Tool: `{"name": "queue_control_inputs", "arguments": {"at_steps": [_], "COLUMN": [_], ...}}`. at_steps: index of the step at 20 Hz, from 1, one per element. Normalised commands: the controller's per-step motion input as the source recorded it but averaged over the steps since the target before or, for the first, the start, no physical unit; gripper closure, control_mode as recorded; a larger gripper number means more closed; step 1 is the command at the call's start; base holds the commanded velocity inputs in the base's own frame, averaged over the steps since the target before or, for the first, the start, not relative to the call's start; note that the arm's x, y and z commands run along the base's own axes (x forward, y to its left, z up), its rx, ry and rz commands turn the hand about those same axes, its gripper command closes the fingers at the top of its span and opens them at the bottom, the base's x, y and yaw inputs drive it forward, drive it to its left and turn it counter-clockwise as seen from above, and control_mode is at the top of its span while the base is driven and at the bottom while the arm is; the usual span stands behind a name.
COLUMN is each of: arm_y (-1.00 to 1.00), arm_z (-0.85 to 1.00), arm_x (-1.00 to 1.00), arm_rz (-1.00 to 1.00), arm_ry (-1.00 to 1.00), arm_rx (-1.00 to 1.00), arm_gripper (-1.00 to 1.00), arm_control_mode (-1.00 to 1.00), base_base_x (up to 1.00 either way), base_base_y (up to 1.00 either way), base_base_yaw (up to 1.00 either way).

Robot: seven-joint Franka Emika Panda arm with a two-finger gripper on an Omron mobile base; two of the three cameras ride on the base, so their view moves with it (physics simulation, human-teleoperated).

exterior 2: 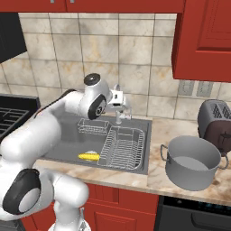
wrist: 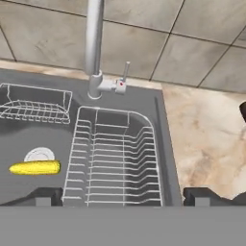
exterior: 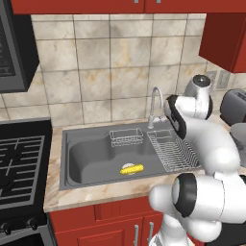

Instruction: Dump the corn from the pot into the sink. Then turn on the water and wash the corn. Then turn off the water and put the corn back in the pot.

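Note:
The yellow corn (exterior: 131, 169) lies on the floor of the dark grey sink (exterior: 86, 153), right beside the round silver drain (wrist: 39, 154); it also appears as corn (exterior 2: 89, 156) and corn (wrist: 34, 167). The grey pot (exterior 2: 191, 162) stands upright on the counter to the right of the sink. My gripper (exterior 2: 121, 104) hovers above the sink's back right, close to the chrome tap (exterior 2: 119, 116). In the hand view the gripper (wrist: 122, 197) is open wide with nothing between its tips, above the wire dish rack (wrist: 115, 158). The tap (wrist: 93, 43) and its small lever (wrist: 124, 77) lie straight ahead.
A small wire basket (wrist: 33, 103) hangs at the sink's back edge. A dark toaster (exterior 2: 216, 119) stands behind the pot. The stove (exterior: 19, 163) is left of the sink. Red cabinets (exterior 2: 203, 40) hang above the counter on the right.

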Motion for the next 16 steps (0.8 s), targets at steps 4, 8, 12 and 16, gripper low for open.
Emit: {"name": "queue_control_inputs", "arguments": {"at_steps": [4,8,12,16], "arm_y": [0.00,0.01,-0.12,0.05], "arm_z": [0.47,0.16,0.00,-0.28], "arm_x": [0.23,0.05,0.05,-0.23], "arm_rz": [-0.14,-0.14,0.00,-0.02], "arm_ry": [0.75,0.42,0.02,0.00], "arm_rx": [0.00,0.03,0.03,0.04], "arm_gripper": [-1.00,-1.00,-1.00,-1.00], "arm_control_mode": [-1.00,-1.00,-1.00,-1.00], "base_base_x": [0.00,0.00,0.00,0.00], "base_base_y": [0.00,0.00,0.00,0.00], "base_base_yaw": [0.00,0.00,0.00,0.00]}}
